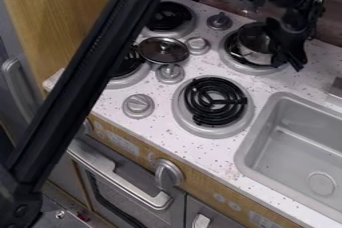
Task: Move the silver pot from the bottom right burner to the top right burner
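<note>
Speckled white counter [160, 124] carries the burners of a toy kitchen, and on it the silver pot [255, 52] stands at the top right burner [228, 61], in the upper right of the frame. The burner's dark coil shows beside the pot's left side; whether the pot's base lies flat on it cannot be made out. The gripper [288, 63] hangs down at the pot's right side, very close to it. The gripper is narrowed; whether it is clamped on the rim cannot be told.

Lower down, near the middle of the frame, the bottom right burner [212, 129] shows its black coil. Judged by that, the carrying part of the task looks done, and the step in hand is setting down or letting go. The next move probably calls for checking that the pot is level and centred, then releasing and lifting straight up. A sideways pull could drag or tip the pot.

Left of these, a dark round lid [163, 50] lies among the small knobs, near the left burners. The sink [246, 158] is at the lower right, and the black arm [80, 92] slants across the left side.
</note>
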`<action>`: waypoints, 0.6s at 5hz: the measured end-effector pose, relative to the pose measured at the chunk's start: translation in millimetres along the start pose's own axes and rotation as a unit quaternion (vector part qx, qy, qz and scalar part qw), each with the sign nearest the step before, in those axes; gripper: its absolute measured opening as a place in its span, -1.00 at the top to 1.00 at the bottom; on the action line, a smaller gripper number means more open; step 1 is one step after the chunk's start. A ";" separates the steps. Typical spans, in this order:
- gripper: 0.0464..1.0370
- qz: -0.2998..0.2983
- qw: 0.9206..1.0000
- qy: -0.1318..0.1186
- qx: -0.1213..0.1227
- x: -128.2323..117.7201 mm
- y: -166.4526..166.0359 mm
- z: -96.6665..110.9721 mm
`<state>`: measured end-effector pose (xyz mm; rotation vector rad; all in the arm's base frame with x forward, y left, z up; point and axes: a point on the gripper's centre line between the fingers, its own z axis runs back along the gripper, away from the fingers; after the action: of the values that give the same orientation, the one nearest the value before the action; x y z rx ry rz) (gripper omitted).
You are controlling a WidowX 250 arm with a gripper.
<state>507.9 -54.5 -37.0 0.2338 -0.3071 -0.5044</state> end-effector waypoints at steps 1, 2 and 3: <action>-0.07 0.007 1.000 0.006 0.006 -3.9 5.5 -1.7; -0.66 0.020 1.000 0.013 0.003 -18.1 5.5 -5.2; -0.93 0.031 0.999 -0.006 0.004 -25.9 12.0 18.5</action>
<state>485.1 -33.8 -22.2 0.2289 -0.3268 -0.4430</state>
